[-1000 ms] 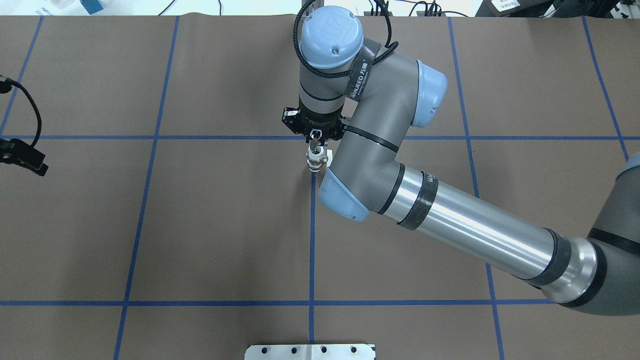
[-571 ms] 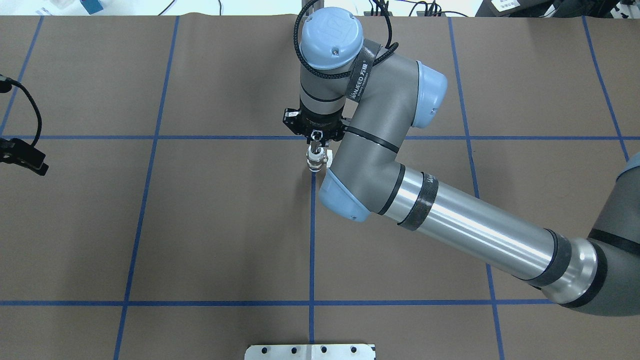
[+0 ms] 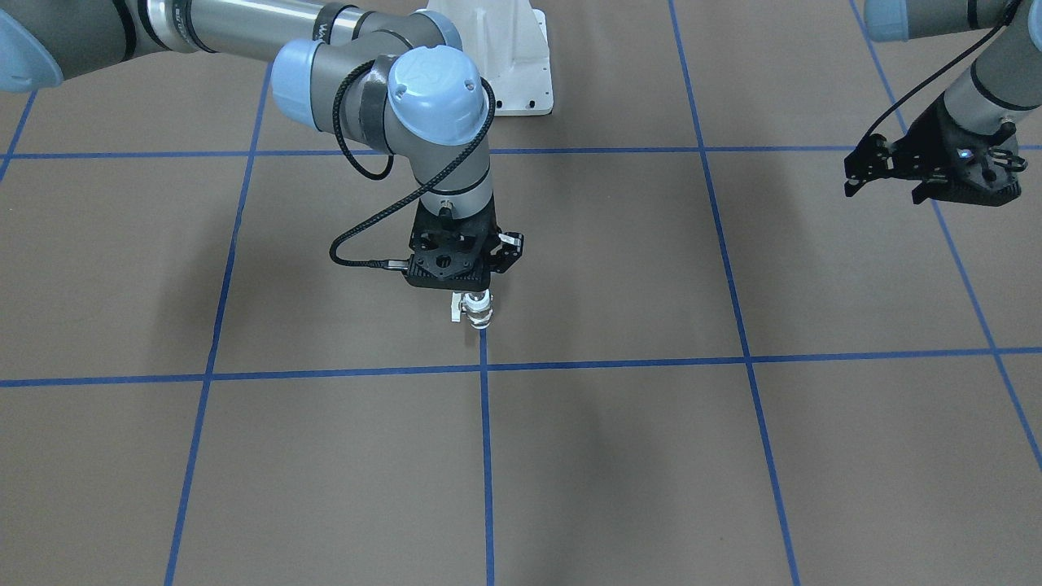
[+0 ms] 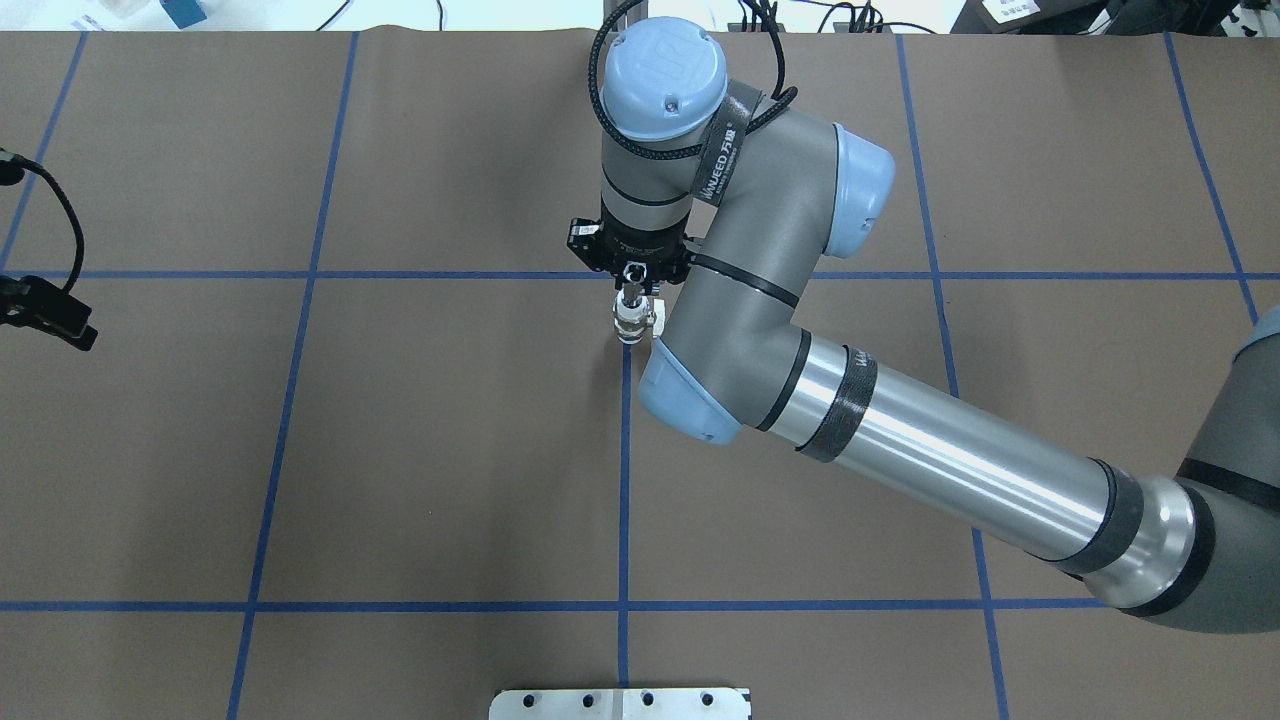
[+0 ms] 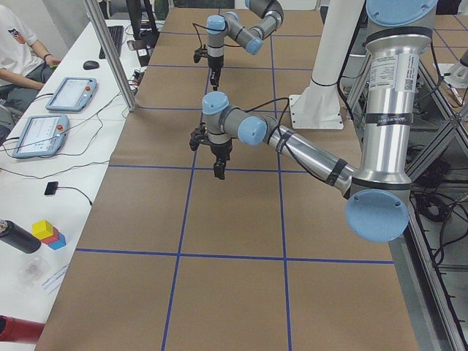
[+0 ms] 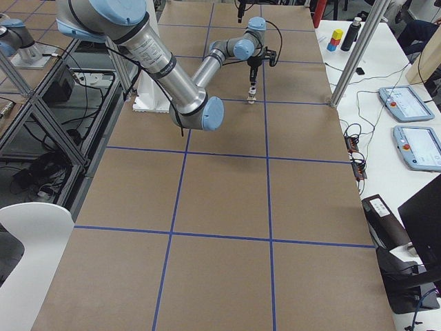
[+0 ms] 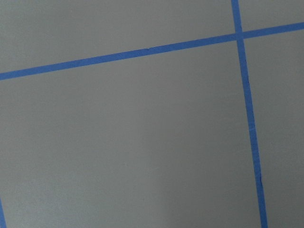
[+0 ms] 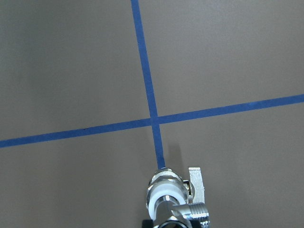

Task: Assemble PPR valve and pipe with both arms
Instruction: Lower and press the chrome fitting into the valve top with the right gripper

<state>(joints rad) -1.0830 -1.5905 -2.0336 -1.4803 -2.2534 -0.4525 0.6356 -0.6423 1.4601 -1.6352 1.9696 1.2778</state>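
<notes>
The PPR valve (image 4: 632,326) hangs upright under my right gripper (image 4: 630,298), close over the blue tape cross at the table's middle. I cannot tell if it touches the table. It has a white ring end (image 8: 164,198), a metal middle and a white side handle (image 8: 195,183). The pipe (image 8: 191,212), a shiny threaded stub, sits at the valve's upper end next to the fingers. The right gripper is shut on the valve's top (image 3: 475,309). My left gripper (image 3: 851,177) hovers far off at the table's side (image 4: 60,320), holding nothing. It is open.
The white bolted pedestal (image 3: 496,57) stands at the robot's edge of the table (image 4: 620,703). Blue tape lines (image 7: 247,118) grid the brown cover. Tablets (image 5: 69,93) and cables lie on a side bench. Coloured blocks (image 5: 47,232) sit there too.
The right wrist has not turned about its own axis. The valve stays in the same spot. The left gripper has barely shifted.
</notes>
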